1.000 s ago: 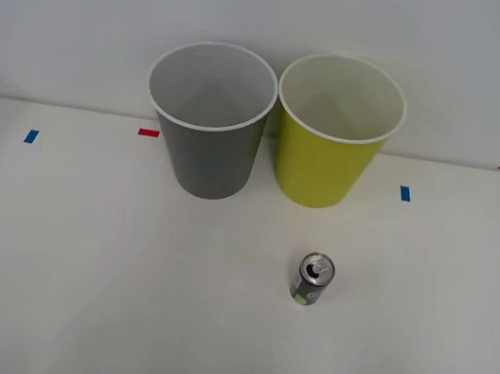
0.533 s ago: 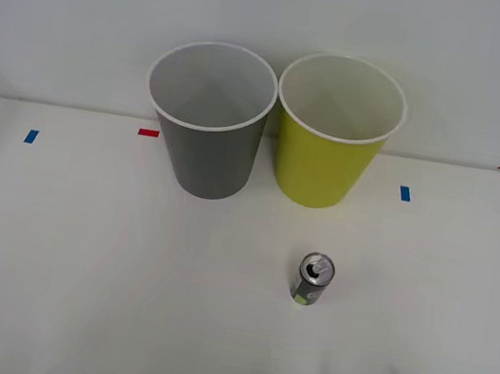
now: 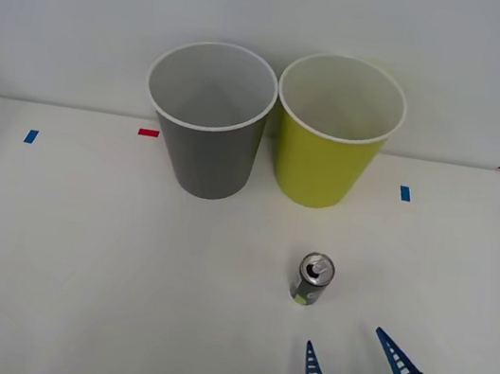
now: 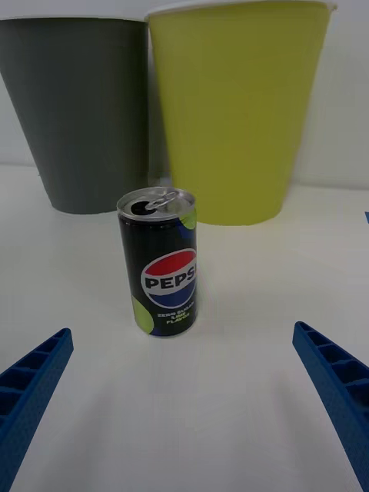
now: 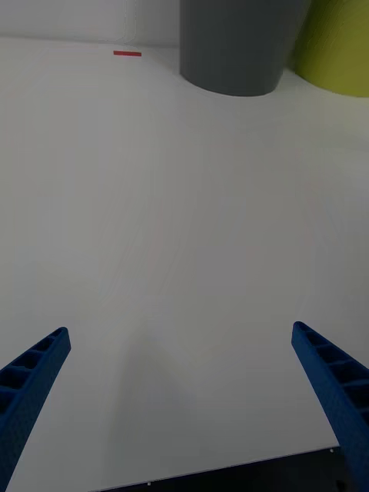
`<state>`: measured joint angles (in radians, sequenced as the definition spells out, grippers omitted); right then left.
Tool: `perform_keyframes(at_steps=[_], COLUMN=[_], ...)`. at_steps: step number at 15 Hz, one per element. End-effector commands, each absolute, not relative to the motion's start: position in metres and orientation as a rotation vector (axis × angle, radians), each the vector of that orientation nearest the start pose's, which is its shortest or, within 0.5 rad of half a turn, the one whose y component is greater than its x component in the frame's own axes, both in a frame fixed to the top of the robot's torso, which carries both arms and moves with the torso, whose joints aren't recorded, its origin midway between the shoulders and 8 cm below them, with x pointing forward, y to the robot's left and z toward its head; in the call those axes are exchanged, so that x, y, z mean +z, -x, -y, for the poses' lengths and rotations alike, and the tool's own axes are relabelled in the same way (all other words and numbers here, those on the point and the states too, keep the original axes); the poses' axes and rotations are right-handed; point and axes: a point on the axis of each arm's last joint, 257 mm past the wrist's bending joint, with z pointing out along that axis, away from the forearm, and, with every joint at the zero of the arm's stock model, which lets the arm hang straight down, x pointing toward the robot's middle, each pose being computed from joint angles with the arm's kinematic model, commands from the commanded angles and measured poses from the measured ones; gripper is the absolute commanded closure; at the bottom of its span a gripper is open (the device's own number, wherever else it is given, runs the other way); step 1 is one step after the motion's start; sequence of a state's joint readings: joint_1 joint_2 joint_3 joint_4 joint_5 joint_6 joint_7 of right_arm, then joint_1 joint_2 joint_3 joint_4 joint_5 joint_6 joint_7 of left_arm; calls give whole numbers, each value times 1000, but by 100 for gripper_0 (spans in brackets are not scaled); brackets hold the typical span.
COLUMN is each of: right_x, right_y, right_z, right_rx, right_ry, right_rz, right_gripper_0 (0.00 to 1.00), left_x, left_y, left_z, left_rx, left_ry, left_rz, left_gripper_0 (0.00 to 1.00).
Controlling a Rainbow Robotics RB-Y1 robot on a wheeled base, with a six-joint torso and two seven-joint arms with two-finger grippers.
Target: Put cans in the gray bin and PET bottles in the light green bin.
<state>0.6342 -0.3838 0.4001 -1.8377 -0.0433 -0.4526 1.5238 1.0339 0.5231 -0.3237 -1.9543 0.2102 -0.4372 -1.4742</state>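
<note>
White desk point(image 3: 74, 263) spreads below a pale wall, marked with small red and blue tape tabs. At its far side 2 bins stand upright, just beside each other: the gray bin point(image 3: 209, 132) on the left, the light green bin point(image 3: 331, 143) on the right. Nearer, in front of the light green bin and well apart from it, the can point(image 3: 313, 280) stands upright, pull-tab top up. Right tool point(image 3: 356, 370) sits just short of the can, fingers spread. Left tool point(image 5: 184, 407) hangs over bare desk, fingers spread.
</note>
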Motion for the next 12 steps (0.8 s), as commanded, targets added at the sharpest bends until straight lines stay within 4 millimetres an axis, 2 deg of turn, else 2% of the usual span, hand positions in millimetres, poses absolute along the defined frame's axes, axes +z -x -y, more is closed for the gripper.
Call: perform_keyframes(at_steps=[1,5,8,12], right_x=[-279,-275,-281,-272], right_y=[-335,-358,-374,-392], right_z=[152,145,145,138], right_rx=[231,236,236,240], right_ry=[269,271,253,261], right_rz=[-1545,-1552,-1540,-1528], right_gripper_0=[0,0,0,0], left_x=[-336,-336,-336,-336], left_y=[-187,-187,-187,-187], left_z=[-246,-246,-246,-246], left_rx=[-193,-193,-193,-193], left_ry=[-59,-59,-59,-59], left_rz=[-1883,-1883,-1883,-1883], left_gripper_0=[0,0,0,0])
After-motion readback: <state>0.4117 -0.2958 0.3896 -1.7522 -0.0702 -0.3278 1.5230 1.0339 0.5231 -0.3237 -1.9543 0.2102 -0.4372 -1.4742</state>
